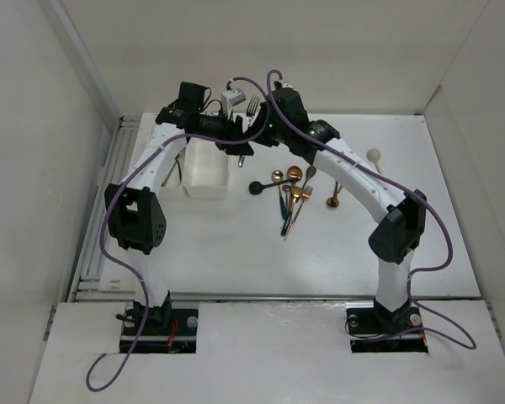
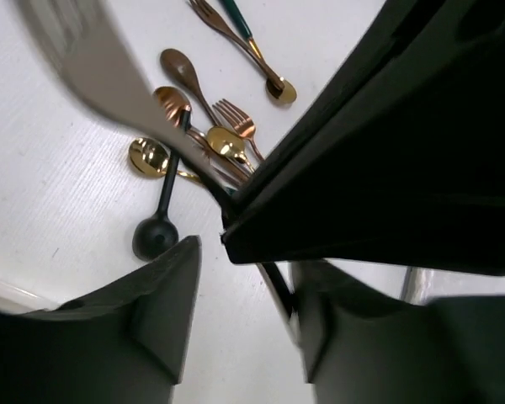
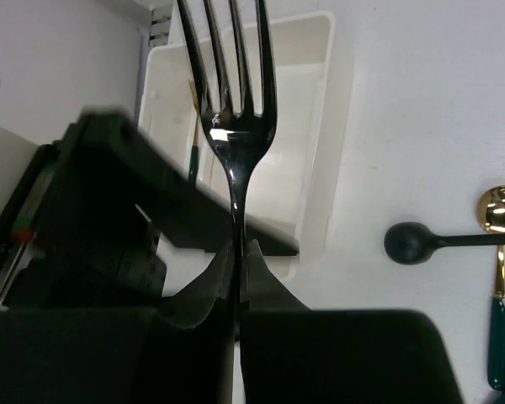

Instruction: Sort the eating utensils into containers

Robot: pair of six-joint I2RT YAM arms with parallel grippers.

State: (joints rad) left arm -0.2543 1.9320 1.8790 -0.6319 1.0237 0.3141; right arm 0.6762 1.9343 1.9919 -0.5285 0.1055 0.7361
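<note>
Nearest, find loose spoons and forks [image 1: 290,189] heaped on the counter [image 1: 236,261], just right of the white tray [image 1: 206,172]. Farther back, note the right tool [image 3: 237,252] clamped low on the handle of the silver fork [image 3: 233,126], and facing it the left tool [image 2: 246,311], spread apart, gripping nothing. Likely stiff, light and slick, so pinch mid-handle across the flat faces. Only from the right wrist: tines out over the tray. Only from the left wrist: that gap, with what looks like the handle end inside.

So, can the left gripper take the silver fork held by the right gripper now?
Probably yes: the left gripper is open, and the handle of the silver fork seems to pass between its fingers, beside the right gripper pinching it.
</note>
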